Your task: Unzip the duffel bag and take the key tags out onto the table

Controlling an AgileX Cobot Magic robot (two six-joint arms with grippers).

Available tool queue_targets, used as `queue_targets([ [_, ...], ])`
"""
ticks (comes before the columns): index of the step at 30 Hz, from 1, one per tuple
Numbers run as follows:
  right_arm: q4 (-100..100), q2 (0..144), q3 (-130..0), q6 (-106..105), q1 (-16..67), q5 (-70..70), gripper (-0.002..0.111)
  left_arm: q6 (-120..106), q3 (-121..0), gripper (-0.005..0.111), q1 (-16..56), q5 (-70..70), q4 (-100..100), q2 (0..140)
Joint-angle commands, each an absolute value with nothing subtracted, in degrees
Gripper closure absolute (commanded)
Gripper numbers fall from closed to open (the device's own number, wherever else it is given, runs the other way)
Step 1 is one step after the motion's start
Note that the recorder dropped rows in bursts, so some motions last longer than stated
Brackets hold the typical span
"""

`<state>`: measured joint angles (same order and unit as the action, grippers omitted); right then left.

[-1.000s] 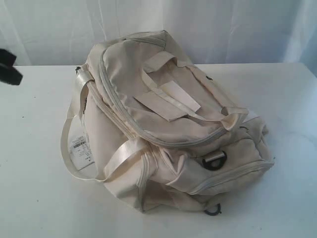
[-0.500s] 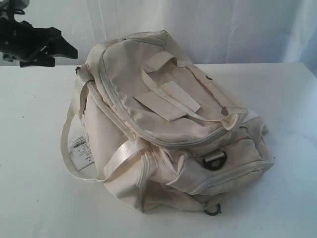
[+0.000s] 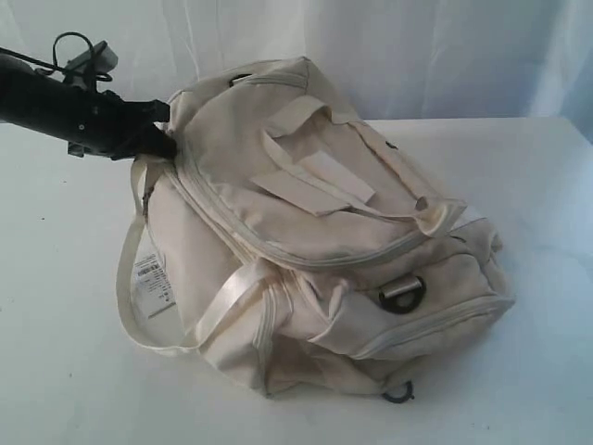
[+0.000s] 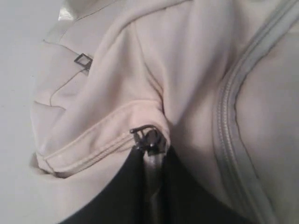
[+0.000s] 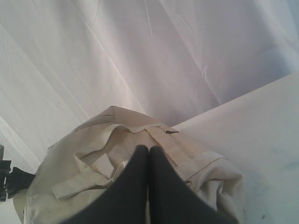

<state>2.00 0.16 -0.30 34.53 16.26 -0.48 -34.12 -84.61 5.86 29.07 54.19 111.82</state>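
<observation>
The cream-white duffel bag (image 3: pixel 324 232) lies zipped on the white table (image 3: pixel 65 371). My left gripper (image 3: pixel 165 139) has reached the bag's far left end. In the left wrist view the left gripper (image 4: pixel 153 151) is shut on a pale zipper pull, right below the dark metal slider (image 4: pixel 148 137) at the end of a pale zipper. My right gripper (image 5: pixel 149 150) is shut with nothing in it, held off to the near side of the bag (image 5: pixel 79 172); the exterior view does not show it. The key tags are hidden.
A loose shoulder strap (image 3: pixel 125 278) and a white paper label (image 3: pixel 153 278) trail off the bag's left side onto the table. A dark metal ring (image 3: pixel 401 295) sits on the near end pocket. A white curtain (image 3: pixel 417 46) hangs behind the table.
My left arm came in from the left edge to the bag's far left end. The bag's top and left end shifted slightly as it arrived.
</observation>
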Motion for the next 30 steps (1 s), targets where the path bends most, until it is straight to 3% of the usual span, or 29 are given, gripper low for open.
queue_targets([
  [1, 2.1, 0.0, 0.0, 34.7, 16.4, -0.3, 0.108, -31.1, -84.7, 0.107, 3.9, 37.0, 50.1, 108.7],
  [6, 2.0, 0.0, 0.0, 35.1, 16.4, -0.4, 0.108, -22.0, -80.9, 0.107, 0.3, 41.7, 39.3, 103.0],
  [15, 2.0, 0.0, 0.0, 37.8, 16.7, -0.3, 0.108, -20.4, -56.7, 0.107, -7.7, 39.6, 38.0, 83.6],
  [19, 2.0, 0.0, 0.0, 37.8, 16.7, -0.3, 0.108, -22.0, -43.0, 0.107, -7.8, 37.0, 44.9, 71.1],
  [25, 1.9, 0.0, 0.0, 37.8, 16.7, 0.0, 0.108, -25.3, -35.8, 0.105, -7.8, 39.1, 47.8, 60.2],
  [28, 1.9, 0.0, 0.0, 37.8, 16.7, 0.3, 0.108, -25.9, -40.8, 0.072, -7.8, 40.2, 45.5, 57.7],
  [29, 1.9, 0.0, 0.0, 37.8, 16.7, 0.3, 0.108, -25.9, -43.8, 0.048, -7.8, 40.6, 44.8, 57.4],
  [30, 1.9, 0.0, 0.0, 37.8, 16.7, 0.3, 0.108, -26.2, -45.2, 0.036, -7.8, 40.0, 44.8, 57.4],
])
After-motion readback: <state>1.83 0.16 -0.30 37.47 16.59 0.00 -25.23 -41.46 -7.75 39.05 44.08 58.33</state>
